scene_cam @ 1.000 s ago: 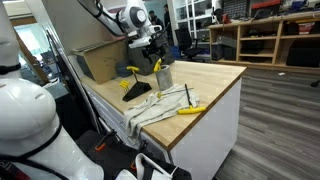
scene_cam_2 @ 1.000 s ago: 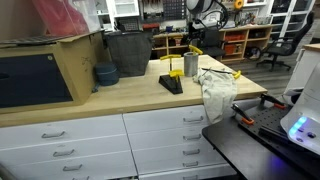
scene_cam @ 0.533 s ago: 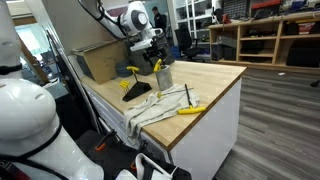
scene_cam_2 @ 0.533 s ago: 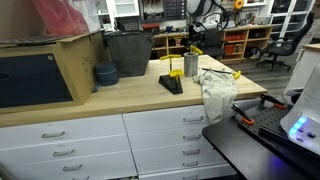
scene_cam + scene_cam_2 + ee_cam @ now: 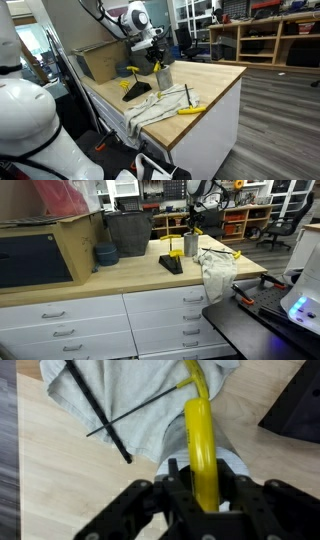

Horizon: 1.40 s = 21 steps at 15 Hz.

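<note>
My gripper [image 5: 200,488] hangs over a metal cup [image 5: 236,458] on the wooden worktop, and a long yellow handle [image 5: 198,430] rises out of the cup between my fingers [image 5: 176,482]. Both fingers are closing in on the handle's sides, but the gripper is not yet shut on it. In both exterior views the gripper [image 5: 154,61] [image 5: 193,229] sits just above the cup [image 5: 164,77] [image 5: 190,246]. The lower end of the yellow tool is hidden inside the cup.
A grey cloth [image 5: 150,106] [image 5: 130,395] drapes over the counter edge beside the cup, with thin black rods [image 5: 100,412] and a yellow tool [image 5: 188,109] on it. A black stand [image 5: 171,264], blue bowl [image 5: 105,253], black bin [image 5: 128,230] and cardboard box [image 5: 100,60] stand nearby.
The fingers have closed in on the yellow handle; the arm itself has barely shifted over the cup.
</note>
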Each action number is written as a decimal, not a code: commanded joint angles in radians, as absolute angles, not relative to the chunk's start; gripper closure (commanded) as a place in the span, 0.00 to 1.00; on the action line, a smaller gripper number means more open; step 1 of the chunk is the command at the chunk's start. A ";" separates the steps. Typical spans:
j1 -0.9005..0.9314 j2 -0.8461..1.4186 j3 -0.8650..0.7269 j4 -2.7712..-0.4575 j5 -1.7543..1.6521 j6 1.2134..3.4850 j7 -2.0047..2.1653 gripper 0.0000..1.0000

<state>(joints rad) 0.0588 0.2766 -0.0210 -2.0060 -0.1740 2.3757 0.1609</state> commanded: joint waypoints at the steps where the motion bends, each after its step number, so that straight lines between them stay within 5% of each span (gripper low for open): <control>1: 0.056 0.277 -0.024 -1.990 -0.184 2.362 0.145 0.88; 3: 0.057 0.278 -0.024 -1.991 -0.184 2.363 0.145 0.98; 21: 0.105 0.013 -0.005 -2.025 -0.155 2.311 0.798 0.95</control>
